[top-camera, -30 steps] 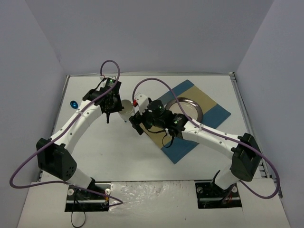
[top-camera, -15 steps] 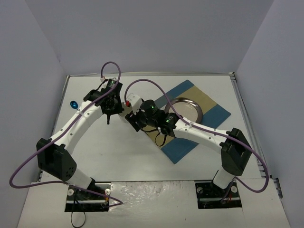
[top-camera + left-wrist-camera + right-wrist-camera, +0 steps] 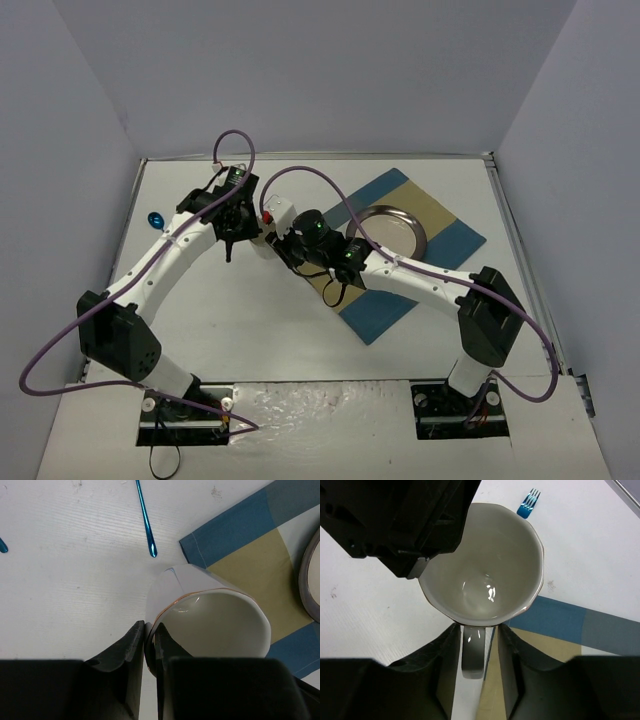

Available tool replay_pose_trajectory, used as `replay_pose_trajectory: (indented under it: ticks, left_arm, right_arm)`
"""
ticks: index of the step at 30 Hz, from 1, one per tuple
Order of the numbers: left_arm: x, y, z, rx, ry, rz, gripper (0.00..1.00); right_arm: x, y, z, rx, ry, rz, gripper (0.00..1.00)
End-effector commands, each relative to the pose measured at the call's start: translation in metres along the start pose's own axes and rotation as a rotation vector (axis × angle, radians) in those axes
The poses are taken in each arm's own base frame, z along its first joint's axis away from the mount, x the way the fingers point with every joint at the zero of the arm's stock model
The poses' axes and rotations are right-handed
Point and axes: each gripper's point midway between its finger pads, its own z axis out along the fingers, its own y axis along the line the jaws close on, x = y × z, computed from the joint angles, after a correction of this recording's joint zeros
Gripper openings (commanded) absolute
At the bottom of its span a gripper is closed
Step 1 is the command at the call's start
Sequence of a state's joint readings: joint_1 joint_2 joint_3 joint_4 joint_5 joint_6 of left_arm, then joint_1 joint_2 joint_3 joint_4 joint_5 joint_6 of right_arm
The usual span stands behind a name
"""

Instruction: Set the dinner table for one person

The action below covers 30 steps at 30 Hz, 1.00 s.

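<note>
Dinner table [image 3: 250, 320] under mug [image 3: 485, 565], rim pinched in left hand [image 3: 149, 631]; right hand's [image 3: 477, 630] fingers straddling handle.

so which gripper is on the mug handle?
The right gripper: its fingers straddle the handle of the mug. The left gripper instead pinches the mug's rim, away from the handle.

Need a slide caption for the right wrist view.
Right tool straddling the handle of a white mug, left tool pinching its rim; blue fork beyond.

Placemat [image 3: 378, 312] and blue fork [image 3: 529, 503] on dinner table [image 3: 250, 320]
</note>
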State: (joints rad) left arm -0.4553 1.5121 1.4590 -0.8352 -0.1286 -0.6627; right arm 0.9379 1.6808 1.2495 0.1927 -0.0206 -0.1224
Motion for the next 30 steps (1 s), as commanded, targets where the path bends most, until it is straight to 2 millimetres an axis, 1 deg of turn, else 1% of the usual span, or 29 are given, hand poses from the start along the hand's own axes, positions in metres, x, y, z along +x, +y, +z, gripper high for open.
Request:
replay_pose_trajectory:
  ticks: [1, 5, 7, 9, 13, 14, 15, 16, 18, 23, 25, 28, 30]
  left_arm:
    - [-0.040, -0.022, -0.046, 0.134, -0.153, -0.061, 0.00]
    - [-0.040, -0.024, -0.049, 0.148, -0.157, -0.064, 0.00]
    - [-0.040, -0.024, -0.051, 0.156, -0.158, -0.062, 0.00]
    - [-0.040, -0.024, -0.052, 0.161, -0.162, -0.060, 0.00]
    - [-0.039, -0.026, -0.056, 0.190, -0.176, -0.067, 0.19]
    - [-0.039, -0.026, -0.057, 0.191, -0.180, -0.069, 0.26]
    - [-0.040, -0.025, -0.060, 0.195, -0.188, -0.071, 0.29]
    - [-0.040, -0.024, -0.061, 0.196, -0.193, -0.075, 0.31]
    - [-0.041, -0.024, -0.064, 0.198, -0.202, -0.079, 0.34]
    - [-0.043, -0.020, -0.070, 0.196, -0.223, -0.085, 0.36]
    - [-0.044, -0.016, -0.074, 0.193, -0.234, -0.089, 0.38]
    - [-0.047, -0.005, -0.077, 0.177, -0.256, -0.099, 0.41]
    - [-0.049, 0.008, -0.076, 0.159, -0.271, -0.103, 0.45]
  right_arm:
    - [-0.044, -0.004, -0.005, 0.026, -0.149, -0.002, 0.27]
    - [-0.042, -0.010, -0.004, 0.060, -0.144, -0.003, 0.05]
    - [-0.042, -0.011, -0.005, 0.064, -0.149, -0.005, 0.00]
    - [-0.042, -0.013, -0.008, 0.069, -0.156, -0.008, 0.00]
    - [-0.039, -0.016, -0.012, 0.081, -0.155, -0.021, 0.00]
    - [-0.039, -0.017, -0.014, 0.083, -0.159, -0.020, 0.00]
    - [-0.038, -0.017, -0.015, 0.082, -0.163, -0.022, 0.00]
    - [-0.041, -0.017, -0.020, 0.084, -0.179, -0.022, 0.00]
    - [-0.045, -0.018, -0.024, 0.082, -0.194, -0.022, 0.00]
    - [-0.049, -0.023, -0.036, 0.089, -0.220, -0.025, 0.00]
    - [-0.049, -0.025, -0.042, 0.089, -0.235, -0.021, 0.00]
    - [-0.048, -0.041, -0.049, 0.111, -0.244, -0.007, 0.00]
    - [-0.049, -0.055, -0.057, 0.108, -0.263, 0.003, 0.00]
